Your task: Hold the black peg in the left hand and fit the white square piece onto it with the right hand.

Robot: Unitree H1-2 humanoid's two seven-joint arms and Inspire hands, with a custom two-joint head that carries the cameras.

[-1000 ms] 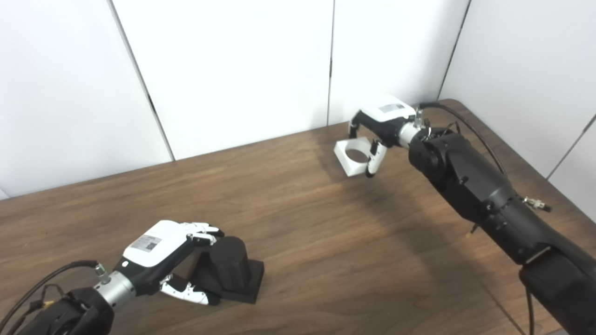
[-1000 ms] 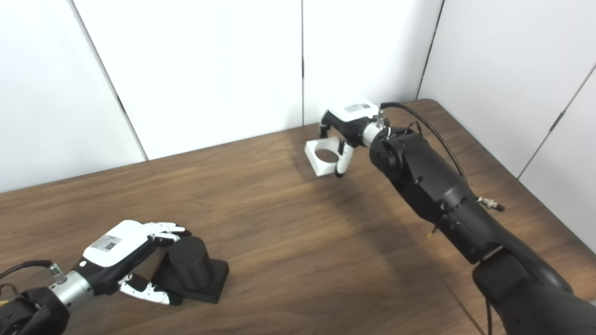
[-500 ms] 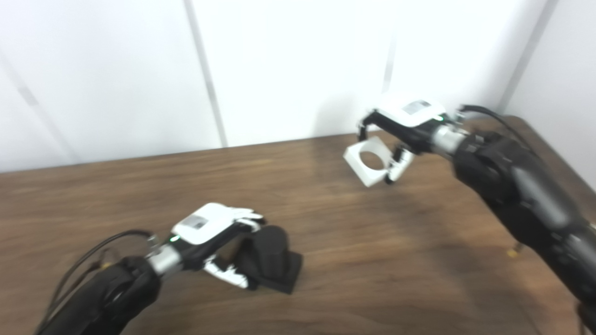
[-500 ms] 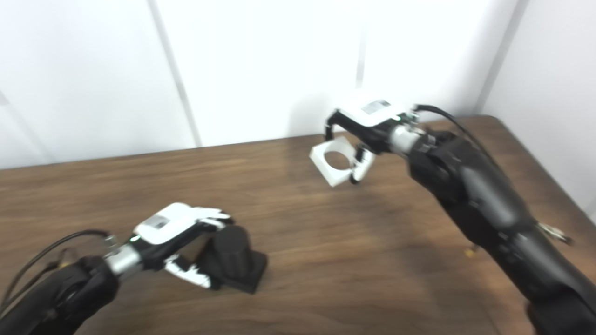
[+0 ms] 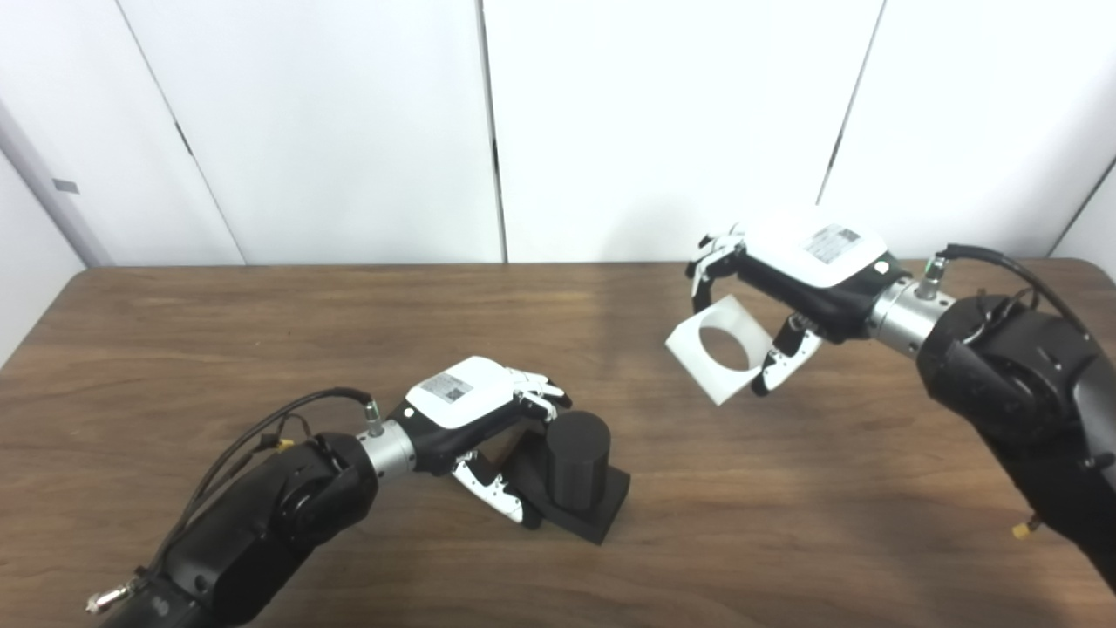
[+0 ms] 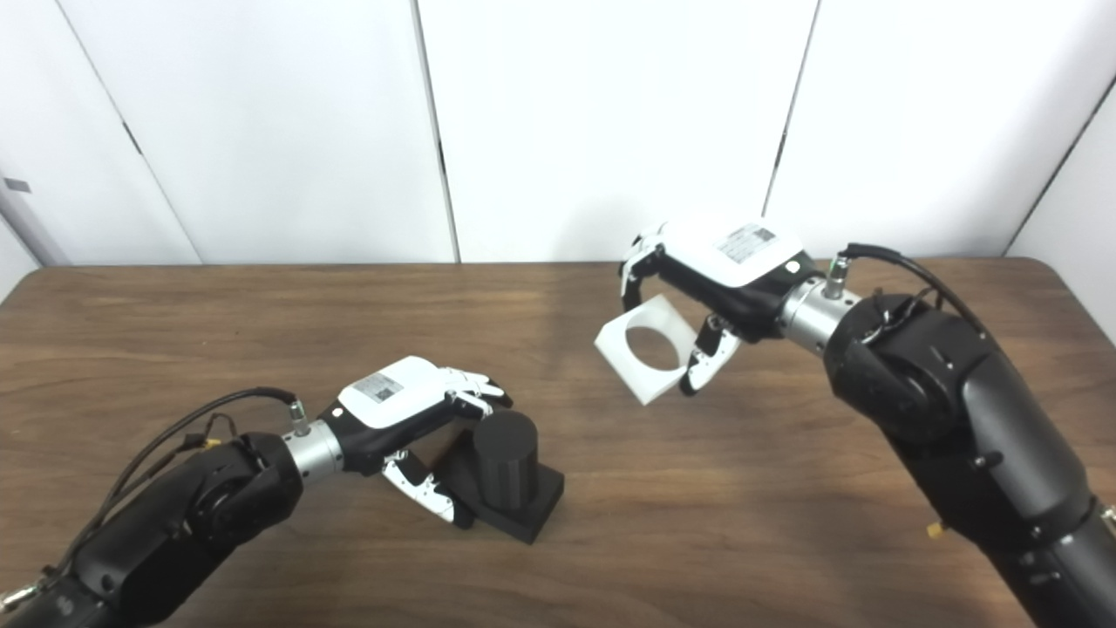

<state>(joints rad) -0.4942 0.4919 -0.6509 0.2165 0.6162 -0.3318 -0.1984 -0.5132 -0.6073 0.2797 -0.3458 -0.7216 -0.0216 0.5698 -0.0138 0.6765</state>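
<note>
The black peg [image 5: 575, 458] is a short cylinder on a square black base and stands on the wooden table [image 5: 261, 349] at centre front. My left hand [image 5: 475, 410] is shut on the peg's base and left side. The white square piece [image 5: 719, 349], with a round hole through it, hangs in the air right of centre. My right hand [image 5: 798, 270] is shut on it, fingers over its top edge and thumb at its lower right corner. The piece is up and to the right of the peg, well apart from it. Both also show in the right eye view, the peg [image 6: 506, 471] and the piece [image 6: 647, 347].
White wall panels [image 5: 654, 122] stand right behind the table's far edge. The table's left corner [image 5: 83, 275] and right edge [image 6: 1059, 279] are in view. A cable [image 5: 261, 427] loops off my left forearm.
The camera has swung, shifting the whole picture. My right hand has carried the white piece up off the table. My left hand still holds the peg.
</note>
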